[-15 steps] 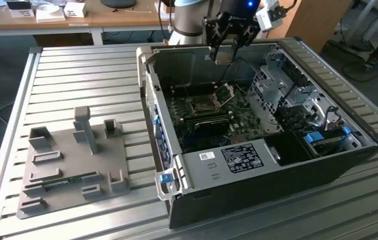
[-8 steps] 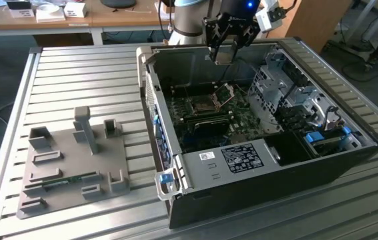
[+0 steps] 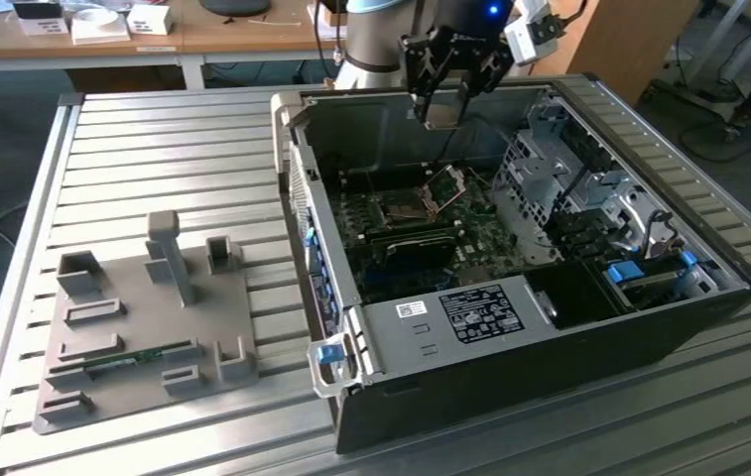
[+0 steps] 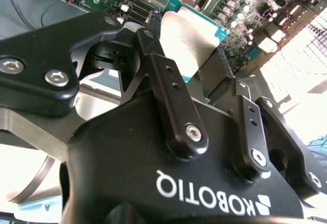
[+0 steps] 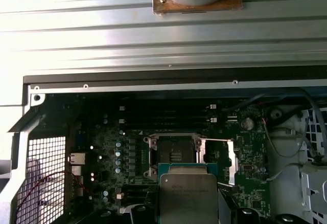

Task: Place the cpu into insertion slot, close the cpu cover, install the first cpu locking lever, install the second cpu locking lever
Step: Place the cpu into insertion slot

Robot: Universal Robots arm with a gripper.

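Our gripper [image 3: 440, 107] pinched the cpu [image 4: 185, 37] by two edges, level above the insertion slot [image 5: 173, 155]; the cpu cover [image 3: 445, 188] stood raised, leaving the slot free, we judged.

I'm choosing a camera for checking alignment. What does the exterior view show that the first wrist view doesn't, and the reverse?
Exterior view: the gripper itself, shut on the cpu, and a grey fixture tray beside the computer case. First wrist view: the inside of the empty insertion slot, face-on, with black memory slots next to it. Both: the cpu, the insertion slot, the raised cpu cover and the case.
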